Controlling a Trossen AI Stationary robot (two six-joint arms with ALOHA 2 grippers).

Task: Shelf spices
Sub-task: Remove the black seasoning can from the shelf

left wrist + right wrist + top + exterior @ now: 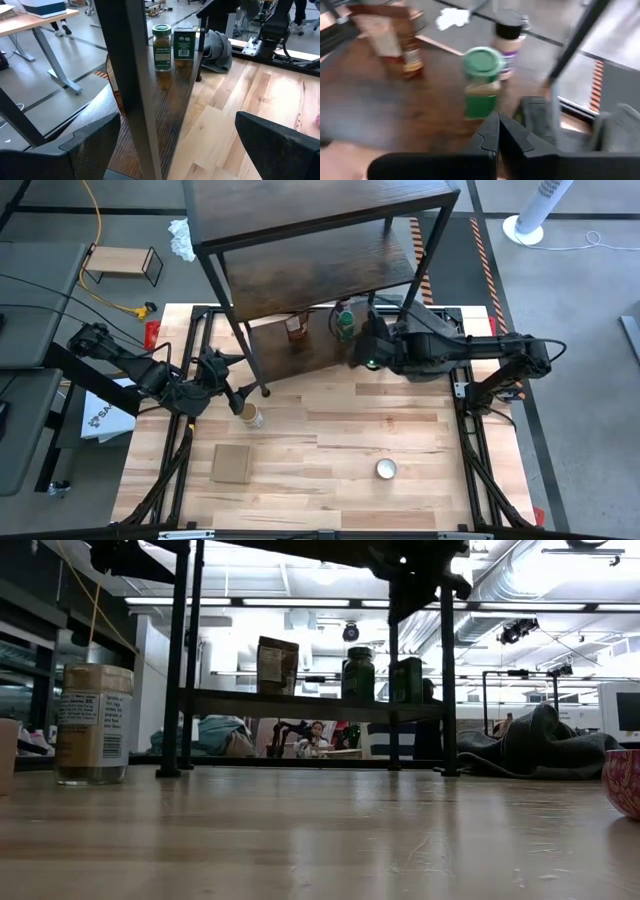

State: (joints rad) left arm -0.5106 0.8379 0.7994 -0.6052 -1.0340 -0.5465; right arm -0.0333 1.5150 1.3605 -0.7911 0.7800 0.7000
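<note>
On the shelf [300, 350] board, green-lidded jar [482, 80] upright, right gripper [498, 131] fingers clenched empty, left gripper [175, 145] fingers released.

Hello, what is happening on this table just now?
A two-armed robot is putting spice jars on the dark wooden shelf. The green-lidded jar, a brown-orange pouch, a dark-capped jar and a small dark tin stand on its lowest board. The right gripper is shut and empty beside the green-lidded jar. The left gripper is open near the tan-lidded jar, which stands on the table.
</note>
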